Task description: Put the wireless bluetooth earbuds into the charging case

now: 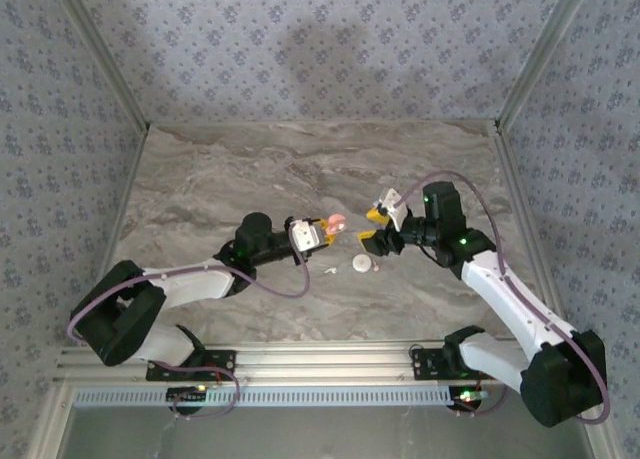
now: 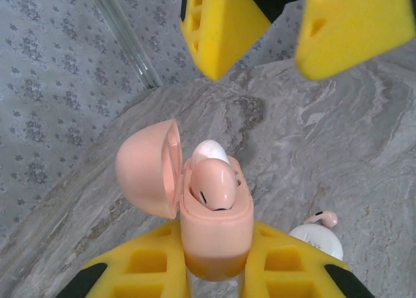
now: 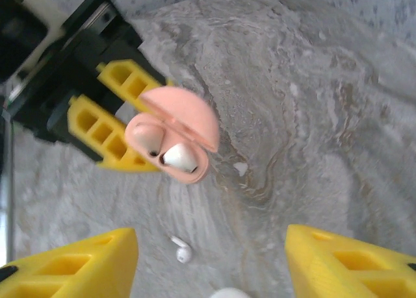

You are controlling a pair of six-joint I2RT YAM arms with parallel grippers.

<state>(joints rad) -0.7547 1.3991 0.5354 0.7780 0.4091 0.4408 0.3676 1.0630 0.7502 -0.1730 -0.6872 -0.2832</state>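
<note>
Left gripper point(image 1: 320, 230) clamps the peach-pink plastic charging case point(image 2: 214, 226), its hinged lid open. A pink earbud point(image 2: 214, 184) and a white earbud point(image 2: 209, 152) sit in the case. A tiny white stemmed earbud point(image 3: 183, 251) lies loose on the grey marble table point(image 1: 200, 199), nearer than the case. To its right, a round white disc point(image 2: 318, 243) lies beside another pink bud point(image 2: 323, 217). Right gripper point(image 1: 372, 229) hovers with fingers apart, empty. Risk: both wells look occupied, so pressing in another bud may knock the seated ones out.

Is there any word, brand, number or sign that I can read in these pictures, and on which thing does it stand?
None can be read.
The pink charging case, the pink earbud and white earbud in it, and the loose white earbud show no writing.
</note>
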